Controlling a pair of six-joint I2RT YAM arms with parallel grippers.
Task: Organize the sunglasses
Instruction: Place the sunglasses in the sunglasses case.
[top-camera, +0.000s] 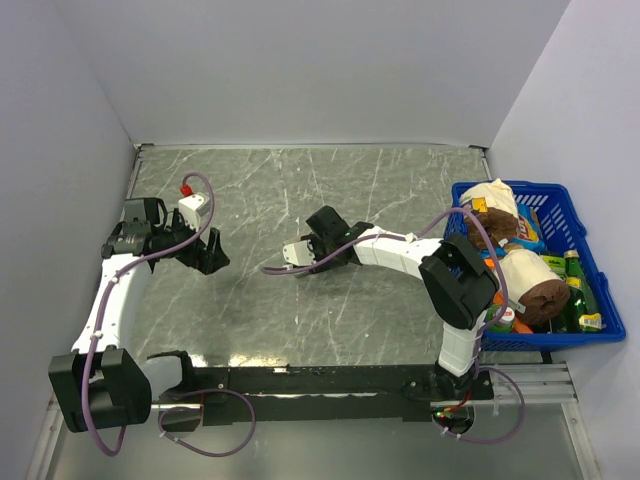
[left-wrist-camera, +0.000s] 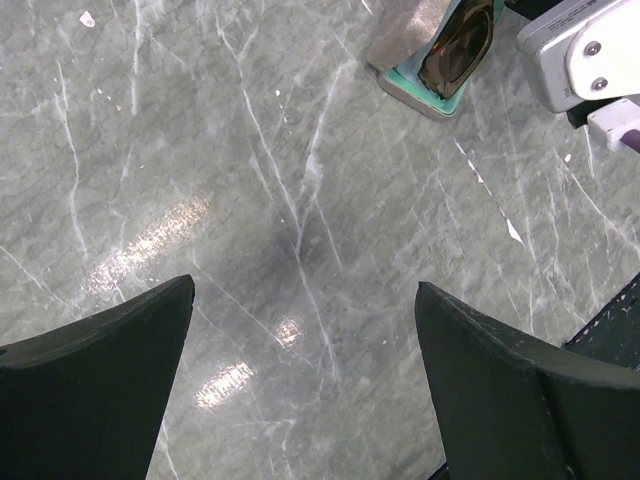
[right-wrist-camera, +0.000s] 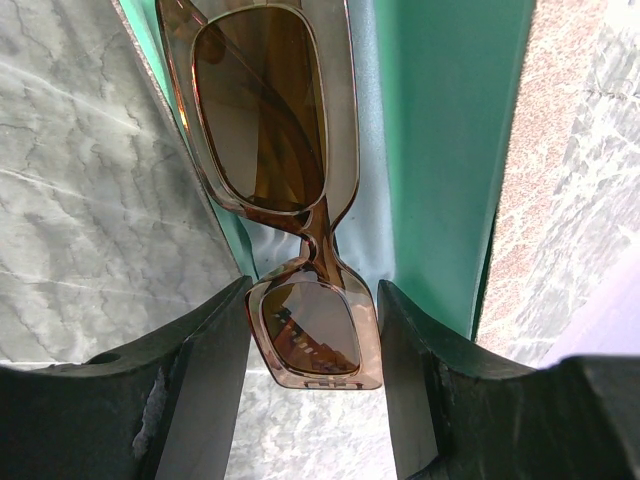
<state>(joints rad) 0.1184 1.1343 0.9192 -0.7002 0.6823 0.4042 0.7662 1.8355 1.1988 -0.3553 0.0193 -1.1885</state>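
My right arm reaches out from its base with the elbow bent, the forearm running in over the grey marble table (top-camera: 300, 180) to the case (right-wrist-camera: 440, 150). The wrist is turned down, so my right gripper (right-wrist-camera: 312, 330) points straight into the case's teal lining. Its fingers (right-wrist-camera: 190, 390) are closed to a narrow gap and pinch the sunglasses (right-wrist-camera: 265, 120) by one lens, one pad on each outer edge of the frame. The sunglasses hang lengthwise along the open case, amber lenses facing my wrist camera. The free lens is over the lining, near the case's left wall. I cannot tell whether the frame touches the lining or hangs just above it.

My left arm is folded well to the left of the case, elbow out towards the wall. My left gripper (left-wrist-camera: 305, 290) is angled down at bare marble, fingers spread wide with nothing between them. From that wrist, one end of the case shows in the upper right with an amber lens in it, well apart from my left fingers.
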